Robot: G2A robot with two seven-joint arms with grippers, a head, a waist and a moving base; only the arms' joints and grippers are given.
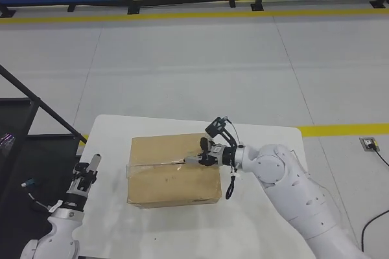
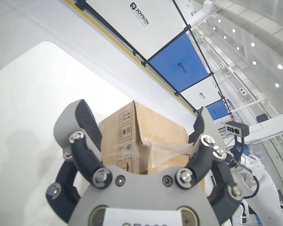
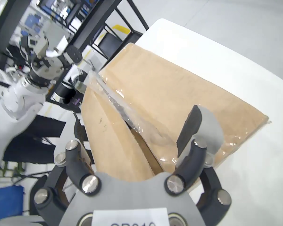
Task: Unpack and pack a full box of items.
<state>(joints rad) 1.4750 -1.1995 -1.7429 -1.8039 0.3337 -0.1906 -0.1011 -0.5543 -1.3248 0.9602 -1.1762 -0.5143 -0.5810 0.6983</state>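
Over the right end of the cardboard box [image 1: 174,169], my right gripper [image 1: 204,154] hangs with jaws spread wide and nothing held. It is just above the clear tape [image 3: 122,109] on the centre seam, where the flaps gape slightly. Near the table's [image 1: 117,136] left edge my left gripper [image 2: 143,118] is wide open, empty and apart from the box's left end. White tabletop shows on every side of the box.

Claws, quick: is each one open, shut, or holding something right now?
Left claw: open, holding nothing.
Right claw: open, holding nothing, over the brown cardboard box.
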